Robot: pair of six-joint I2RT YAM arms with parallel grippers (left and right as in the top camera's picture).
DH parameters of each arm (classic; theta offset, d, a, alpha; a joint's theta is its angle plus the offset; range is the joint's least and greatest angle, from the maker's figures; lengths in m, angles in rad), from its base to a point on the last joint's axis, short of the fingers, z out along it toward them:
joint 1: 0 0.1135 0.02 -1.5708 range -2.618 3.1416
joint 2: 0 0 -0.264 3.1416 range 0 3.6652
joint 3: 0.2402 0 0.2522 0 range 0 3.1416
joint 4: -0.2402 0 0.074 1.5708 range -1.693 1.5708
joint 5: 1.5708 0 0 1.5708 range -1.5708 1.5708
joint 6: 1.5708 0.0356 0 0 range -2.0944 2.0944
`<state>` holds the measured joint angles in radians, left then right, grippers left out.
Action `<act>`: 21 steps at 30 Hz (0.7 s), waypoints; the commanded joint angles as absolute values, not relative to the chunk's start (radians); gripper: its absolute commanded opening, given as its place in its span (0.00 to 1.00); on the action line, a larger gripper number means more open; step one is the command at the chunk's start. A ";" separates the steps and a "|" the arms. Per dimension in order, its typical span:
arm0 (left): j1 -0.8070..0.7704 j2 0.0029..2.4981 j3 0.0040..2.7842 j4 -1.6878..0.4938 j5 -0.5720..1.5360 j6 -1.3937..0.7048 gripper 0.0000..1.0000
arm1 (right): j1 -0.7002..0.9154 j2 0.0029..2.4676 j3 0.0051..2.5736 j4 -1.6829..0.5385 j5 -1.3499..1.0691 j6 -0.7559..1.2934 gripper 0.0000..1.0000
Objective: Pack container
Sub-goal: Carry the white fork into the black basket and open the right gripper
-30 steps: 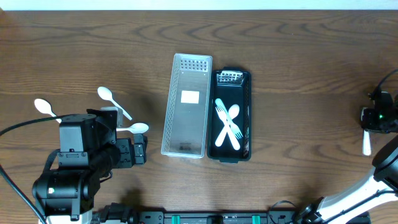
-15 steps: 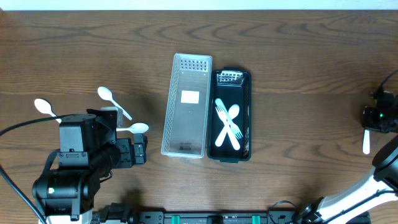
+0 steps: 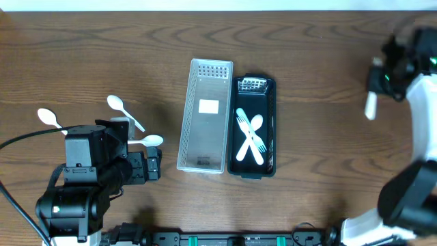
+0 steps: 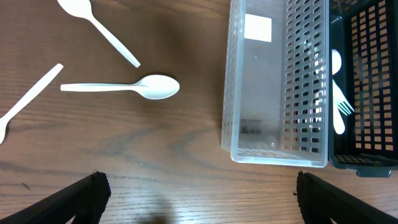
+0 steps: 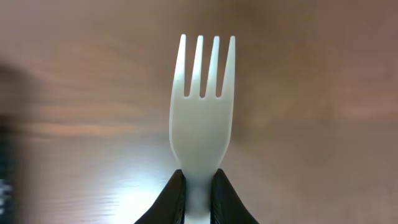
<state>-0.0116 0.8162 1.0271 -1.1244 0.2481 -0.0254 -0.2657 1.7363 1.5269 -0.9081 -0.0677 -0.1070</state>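
Observation:
A clear perforated container (image 3: 203, 116) lies beside a black basket (image 3: 268, 102) that holds crossed white cutlery (image 3: 250, 137). Three white spoons (image 3: 123, 108) lie on the table at the left; one shows whole in the left wrist view (image 4: 124, 87). My left gripper (image 4: 198, 199) is open and empty, above the table left of the clear container (image 4: 277, 81). My right gripper (image 5: 198, 190) is shut on a white fork (image 5: 202, 112) and holds it in the air at the far right (image 3: 371, 104), apart from the basket.
The wooden table (image 3: 321, 61) runs to its far edge at the top. The left arm's body (image 3: 89, 178) stands at the bottom left. The right arm (image 3: 416, 137) stretches along the right edge.
My right gripper has lifted and swung up and to the left with the white fork in it. The left arm, spoons and containers have not moved.

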 commanded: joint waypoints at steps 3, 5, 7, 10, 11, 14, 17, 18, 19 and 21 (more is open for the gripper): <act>-0.014 0.815 1.040 -1.124 0.243 -0.012 0.98 | 0.058 1.590 1.649 -0.974 -0.079 0.142 0.01; -0.014 0.815 1.040 -1.125 0.243 -0.012 0.98 | 0.164 1.583 1.653 -0.972 -0.078 0.189 0.01; -0.014 0.815 1.040 -1.125 0.243 -0.012 0.98 | 0.266 1.591 1.652 -0.975 -0.058 0.240 0.01; -0.014 0.815 1.040 -1.125 0.243 -0.012 0.98 | 0.391 1.626 1.645 -0.984 0.017 0.297 0.01; -0.014 0.815 1.040 -1.125 0.242 -0.012 0.98 | 0.426 1.645 1.638 -0.985 0.041 0.315 0.01; -0.014 0.815 1.040 -1.125 0.243 -0.012 0.98 | 0.490 1.710 1.617 -0.995 0.060 0.366 0.01; -0.014 0.815 1.040 -1.125 0.243 -0.012 0.98 | 0.527 1.802 1.591 -1.021 0.060 0.444 0.01; -0.014 0.815 1.040 -1.125 0.243 -0.012 0.98 | 0.533 1.832 1.583 -1.027 0.060 0.462 0.01; -0.014 0.815 1.040 -1.125 0.242 -0.012 0.98 | 0.540 1.861 1.573 -1.031 0.059 0.473 0.02; -0.014 0.815 1.040 -1.126 0.243 -0.012 0.98 | 0.552 1.922 1.559 -1.041 0.047 0.476 0.01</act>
<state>-0.0116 0.8162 1.0271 -1.1248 0.2481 -0.0254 0.5323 1.8423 1.5902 -1.0286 0.0288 0.3965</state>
